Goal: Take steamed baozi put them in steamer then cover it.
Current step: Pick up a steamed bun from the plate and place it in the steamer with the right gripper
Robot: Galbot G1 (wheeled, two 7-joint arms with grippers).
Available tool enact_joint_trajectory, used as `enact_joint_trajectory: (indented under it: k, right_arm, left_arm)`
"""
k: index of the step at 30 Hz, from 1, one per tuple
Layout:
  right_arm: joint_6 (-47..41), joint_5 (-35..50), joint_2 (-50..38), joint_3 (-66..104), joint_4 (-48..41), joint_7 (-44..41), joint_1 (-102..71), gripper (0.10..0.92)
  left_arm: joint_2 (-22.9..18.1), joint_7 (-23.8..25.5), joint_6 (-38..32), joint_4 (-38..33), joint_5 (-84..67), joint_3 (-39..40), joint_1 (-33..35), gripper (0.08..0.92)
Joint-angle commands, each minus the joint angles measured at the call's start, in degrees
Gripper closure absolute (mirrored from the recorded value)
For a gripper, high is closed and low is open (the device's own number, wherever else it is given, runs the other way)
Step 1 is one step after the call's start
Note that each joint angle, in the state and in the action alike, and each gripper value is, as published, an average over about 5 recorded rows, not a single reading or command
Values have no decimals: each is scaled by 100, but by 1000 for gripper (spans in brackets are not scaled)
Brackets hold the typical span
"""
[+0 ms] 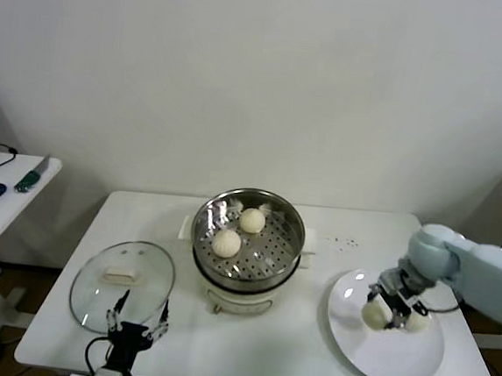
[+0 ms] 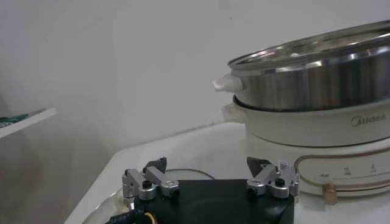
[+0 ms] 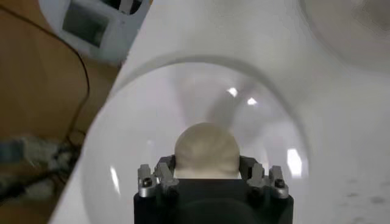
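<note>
Gripping one baozi [image 3: 206,150] over white plate [image 1: 411,365], right hand [image 1: 391,313] clenched on it, 2 buns in steamer [image 1: 248,237], cover [image 1: 123,285] flat on surface [image 1: 335,231], left hand [image 1: 137,322] released nr cover

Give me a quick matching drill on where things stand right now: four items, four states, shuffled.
Items:
1. right gripper
2. left gripper
3. glass lid
4. steamer

States:
A. open, at the lid's near edge
B. holds two baozi, uncovered
C. shut on a baozi over the white plate
D. flat on the table, left of the steamer

Pairs: 1-C, 2-A, 3-D, 4-B
</note>
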Motion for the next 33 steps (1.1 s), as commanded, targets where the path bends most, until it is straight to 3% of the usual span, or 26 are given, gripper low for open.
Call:
enact_joint_trajectory:
  k: [1,12,22,33]
  right_arm:
    - [1952,63,1513,-1321,-98,-264,2850,348]
    - [2541,828,3246,-1105,-336,-357,3089,347]
    - [2740,189,4449,-877,-1156,-406,1955,347]
    - [2916,-308,4864,-841,-1679,-397,1109,347]
  left_arm:
    - [-14,4,-11,14,-2,-5,41,177]
    - [-24,4,4,-27,-36,-4,110,177]
    - [48,8,-2,-44,-169,-110,174,177]
    - [72,7,-1,-14,-202,-145,122,177]
